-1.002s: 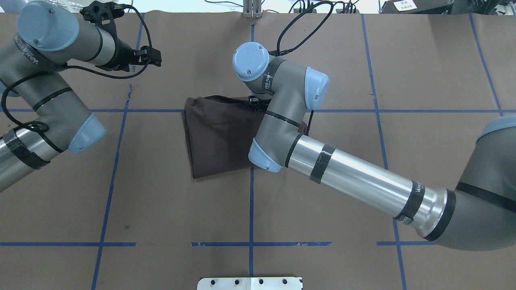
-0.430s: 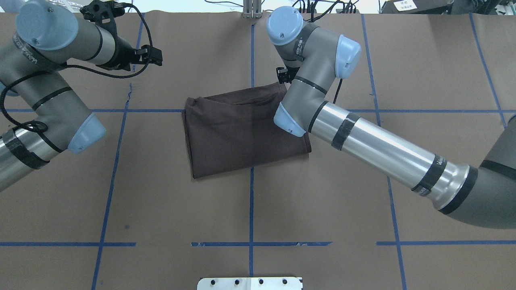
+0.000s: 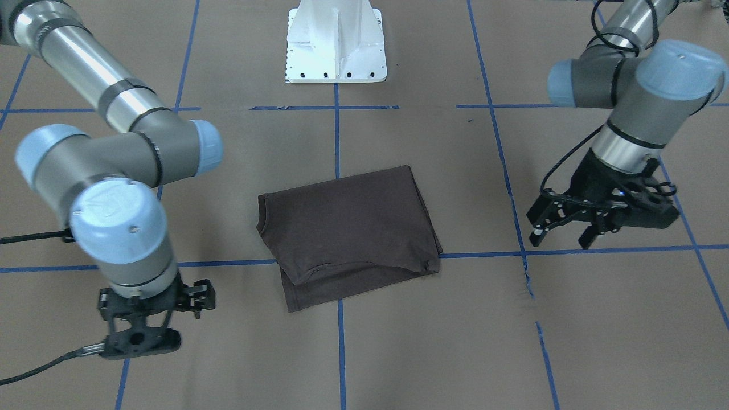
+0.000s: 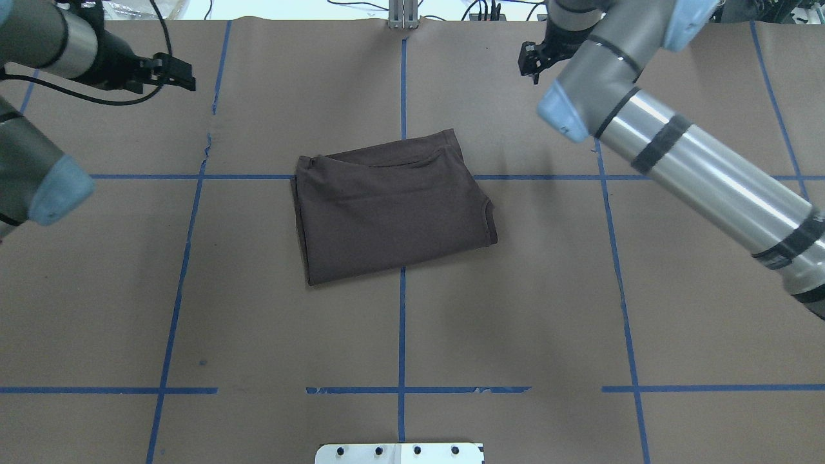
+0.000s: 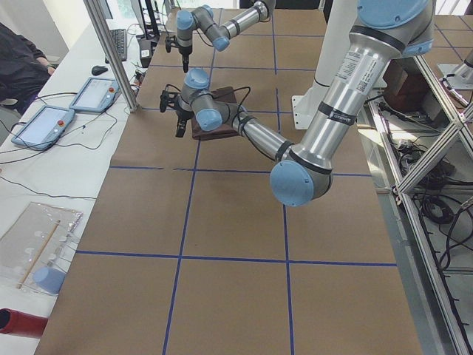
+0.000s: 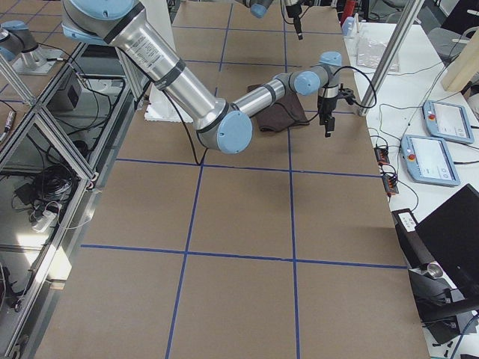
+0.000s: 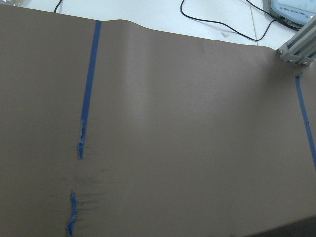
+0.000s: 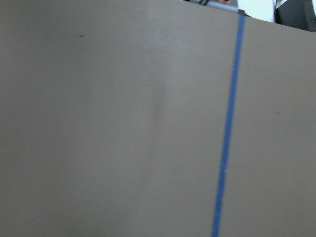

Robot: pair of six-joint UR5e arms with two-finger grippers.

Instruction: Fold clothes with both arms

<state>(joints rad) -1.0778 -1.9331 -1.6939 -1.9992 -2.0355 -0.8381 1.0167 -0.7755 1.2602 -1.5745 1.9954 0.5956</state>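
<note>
The dark brown T-shirt (image 3: 347,228) (image 4: 387,212) lies folded into a rough rectangle at the middle of the table, with neither gripper touching it. My left gripper (image 3: 561,238) (image 4: 191,76) hangs open above the paper, well off the shirt's left side. On the other side, my right gripper (image 3: 152,302) (image 4: 530,61) points down over the far right of the table. Its links spread to both sides, so it looks open with nothing in it. Both wrist views show mostly brown paper and blue tape.
Brown paper with blue tape lines (image 4: 402,335) covers the table. The white base pedestal (image 3: 336,45) stands at the robot's edge. A small break in the tape (image 3: 527,279) lies near the left gripper. Tablets (image 5: 41,126) and a seated person (image 5: 18,52) are beyond the far edge.
The right gripper has left the shirt's far right corner and swung up and away to the far right. The left arm has drawn back to the left. The shirt now lies uncovered.
</note>
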